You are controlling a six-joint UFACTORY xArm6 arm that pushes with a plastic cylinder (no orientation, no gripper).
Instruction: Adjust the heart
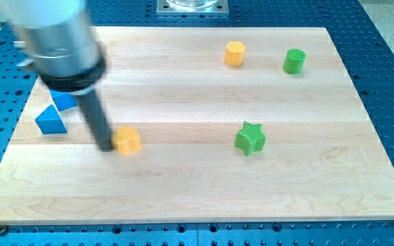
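A yellow block (127, 141), probably the heart though its shape is blurred, lies on the wooden board (183, 184) at the left of centre. My tip (106, 146) touches the board right at this block's left side, touching or almost touching it. The dark rod rises from there to the view's upper left, under the blurred grey arm (57, 37).
A blue triangle block (50, 121) and a second blue block (63, 100), partly hidden by the arm, lie at the left edge. A yellow hexagon block (234, 53) and a green cylinder-like block (294, 61) sit at the top right. A green star (250, 138) lies right of centre.
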